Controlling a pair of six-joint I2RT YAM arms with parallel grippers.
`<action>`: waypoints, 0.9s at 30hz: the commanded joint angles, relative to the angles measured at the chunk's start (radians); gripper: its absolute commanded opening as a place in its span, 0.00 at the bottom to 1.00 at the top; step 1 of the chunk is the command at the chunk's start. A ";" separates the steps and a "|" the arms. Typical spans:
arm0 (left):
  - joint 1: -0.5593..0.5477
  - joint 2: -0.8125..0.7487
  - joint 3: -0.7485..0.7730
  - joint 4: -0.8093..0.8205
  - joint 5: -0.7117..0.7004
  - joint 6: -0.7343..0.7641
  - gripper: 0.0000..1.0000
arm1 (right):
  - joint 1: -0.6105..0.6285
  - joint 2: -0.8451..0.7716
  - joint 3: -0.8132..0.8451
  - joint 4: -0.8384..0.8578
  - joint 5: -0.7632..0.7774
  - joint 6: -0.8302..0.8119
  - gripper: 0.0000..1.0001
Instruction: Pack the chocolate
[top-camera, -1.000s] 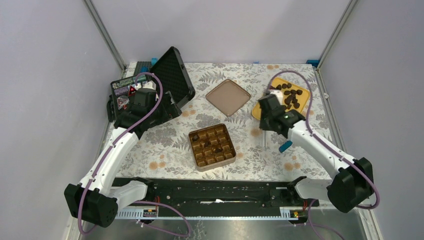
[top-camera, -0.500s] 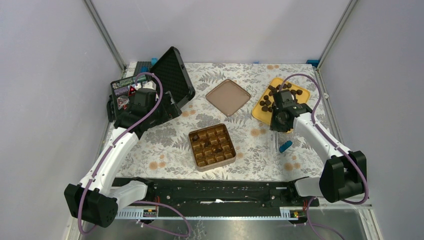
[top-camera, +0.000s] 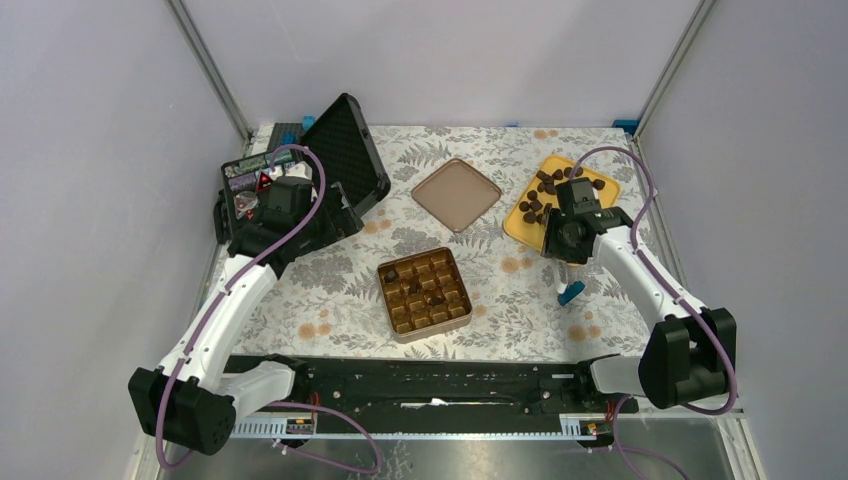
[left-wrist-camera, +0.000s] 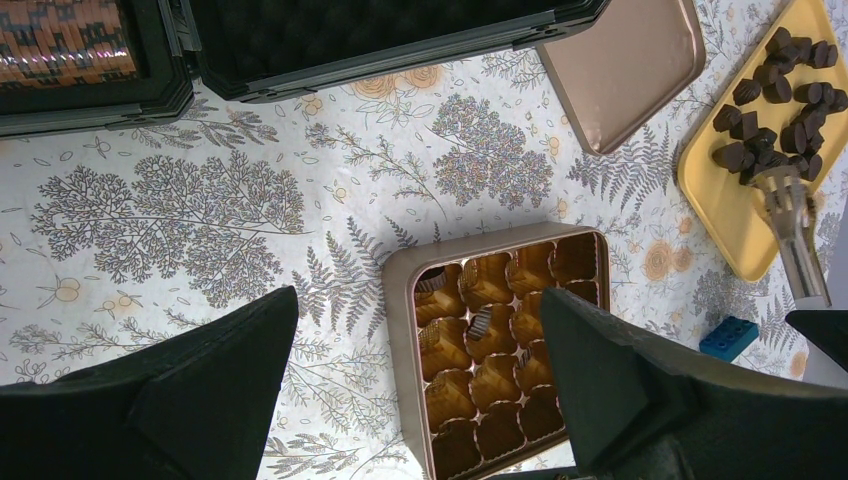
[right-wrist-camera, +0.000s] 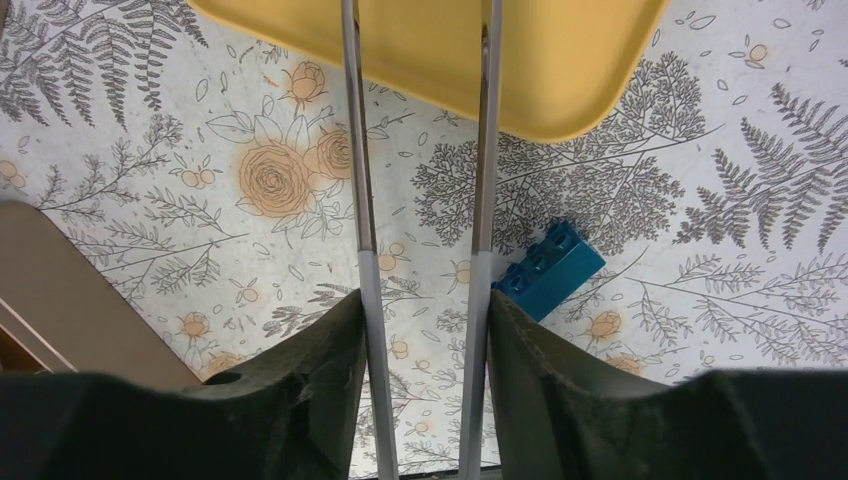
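Observation:
Several dark chocolate pieces lie heaped on a yellow tray at the back right, also seen as chocolate in the left wrist view. The golden tin at the table's middle holds a few pieces in its grid. My right gripper holds metal tongs, whose two arms reach over the tray's near edge; their tips sit beside the heap. My left gripper hangs open by the black case, with nothing in it.
The flat brown lid lies behind the tin. An open black case stands at the back left. A small blue brick rests on the cloth near the right arm, close to the tongs.
My right arm has swung to the right and turned, carrying the tongs from the tray's left edge over its near part. The left arm is still.

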 joint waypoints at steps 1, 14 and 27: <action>0.005 -0.030 0.033 0.025 0.003 0.018 0.99 | -0.014 -0.025 0.023 0.002 0.010 -0.008 0.54; 0.004 -0.015 0.032 0.024 0.003 0.020 0.99 | -0.041 0.031 0.034 0.045 0.036 -0.024 0.53; 0.004 -0.018 0.030 0.024 0.004 0.020 0.99 | -0.047 0.119 0.056 0.101 0.047 -0.053 0.51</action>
